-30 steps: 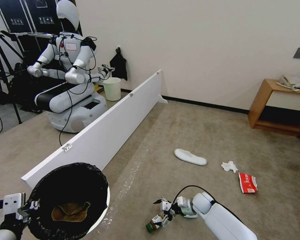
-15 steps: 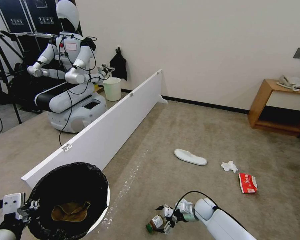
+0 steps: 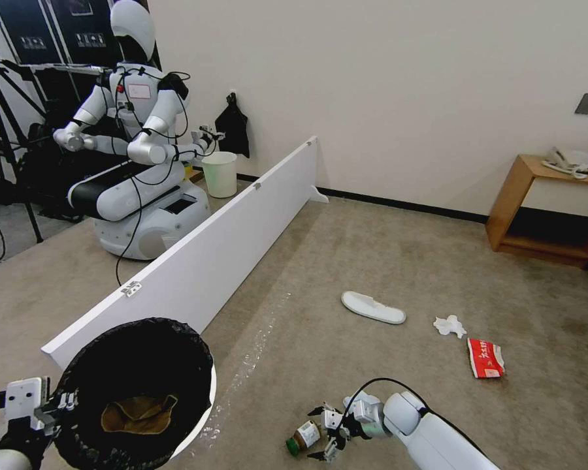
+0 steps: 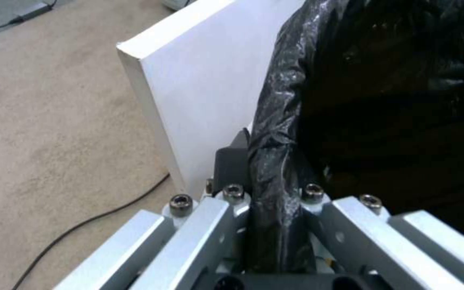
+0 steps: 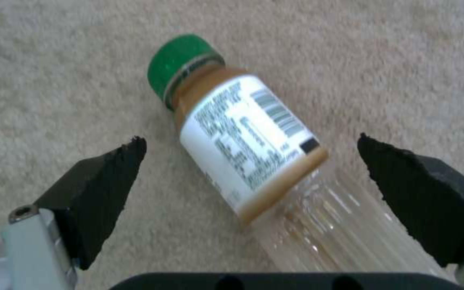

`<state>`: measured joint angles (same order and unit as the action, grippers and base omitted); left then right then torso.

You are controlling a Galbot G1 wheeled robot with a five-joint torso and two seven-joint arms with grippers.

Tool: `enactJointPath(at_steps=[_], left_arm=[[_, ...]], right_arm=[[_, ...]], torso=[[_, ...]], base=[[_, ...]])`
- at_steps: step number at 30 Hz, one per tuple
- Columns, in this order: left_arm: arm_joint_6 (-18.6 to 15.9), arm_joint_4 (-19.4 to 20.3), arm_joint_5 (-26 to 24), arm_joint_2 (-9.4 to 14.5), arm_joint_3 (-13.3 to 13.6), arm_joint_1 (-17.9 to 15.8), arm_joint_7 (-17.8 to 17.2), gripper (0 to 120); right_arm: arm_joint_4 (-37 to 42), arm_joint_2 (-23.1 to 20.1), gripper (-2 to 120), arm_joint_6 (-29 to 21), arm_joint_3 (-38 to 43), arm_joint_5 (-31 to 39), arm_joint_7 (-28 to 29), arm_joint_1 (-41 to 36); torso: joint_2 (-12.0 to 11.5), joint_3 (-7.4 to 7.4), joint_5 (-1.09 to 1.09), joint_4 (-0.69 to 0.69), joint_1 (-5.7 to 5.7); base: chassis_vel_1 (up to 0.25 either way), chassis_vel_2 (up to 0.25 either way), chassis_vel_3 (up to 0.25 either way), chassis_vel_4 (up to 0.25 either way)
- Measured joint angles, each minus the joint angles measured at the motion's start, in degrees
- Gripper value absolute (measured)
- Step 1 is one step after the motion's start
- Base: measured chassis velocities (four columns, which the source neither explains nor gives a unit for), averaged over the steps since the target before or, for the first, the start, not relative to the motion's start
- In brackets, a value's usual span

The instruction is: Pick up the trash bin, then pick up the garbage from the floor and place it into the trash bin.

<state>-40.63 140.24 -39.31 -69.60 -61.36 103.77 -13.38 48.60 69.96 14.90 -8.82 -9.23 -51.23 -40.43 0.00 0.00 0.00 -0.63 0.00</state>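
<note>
Over the last second the right end effector (image 3: 325,433) is being brought lower and closer to the robot, beside the bottle (image 3: 304,437) on the carpet. A second ago it was above the bottle with its fingers wide apart; now the fingers are still being held wide apart and the bottle is lying free just to its left. This is being read as an approach, so the pick of this piece of garbage is not yet made.

In the right wrist view, the bottle (image 5: 237,141) is being framed between the two black pads (image 5: 100,189), lying at a slant with its green cap pointing away, and neither pad is touching it. The fingers are spread fully and nothing is being gripped.

The left end effector (image 3: 49,408) is being kept clamped on the rim of the trash bin (image 3: 137,391), which is being held at the robot's left. In the left wrist view, the black bag (image 4: 275,161) is being pinched between the fingers. A piece of brown paper (image 3: 137,414) is already lying inside the bin. A slipper (image 3: 373,307), a tissue (image 3: 450,326) and a red packet (image 3: 485,358) are lying on the floor to the right.
</note>
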Motion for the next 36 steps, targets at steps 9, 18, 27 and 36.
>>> enactJointPath(at_steps=[9,18,27,36], left_arm=[[0.0,-0.08,0.0,-0.01,0.22,-0.21,0.0,3],[0.0,-0.26,-0.01,0.06,0.19,-0.33,-0.02,3],[-0.01,-0.47,-0.13,0.14,0.14,-0.48,-0.03,3],[-0.01,-0.68,-0.19,0.2,0.2,-0.77,-0.03,3]], right_arm=[[-1.55,0.29,100,0.38,0.8,-1.0,-0.22,0.32],[-2.69,1.2,100,0.39,0.75,-1.21,-0.54,0.96],[-4.0,1.71,100,0.48,0.72,-1.42,-1.27,1.66],[-5.13,1.7,68,1.01,1.51,-1.97,-2.51,1.51]], torso=[[0.0,0.0,0.0,0.0,0.0],[0.0,0.0,0.0,0.0,0.0],[0.0,0.0,-0.01,0.0,0.0],[0.0,0.0,0.0,0.0,0.0]], base=[[0.0,0.0,0.0,0.0],[0.0,0.0,0.0,0.0],[0.0,0.0,0.0,0.0],[0.0,0.0,0.0,0.0]])
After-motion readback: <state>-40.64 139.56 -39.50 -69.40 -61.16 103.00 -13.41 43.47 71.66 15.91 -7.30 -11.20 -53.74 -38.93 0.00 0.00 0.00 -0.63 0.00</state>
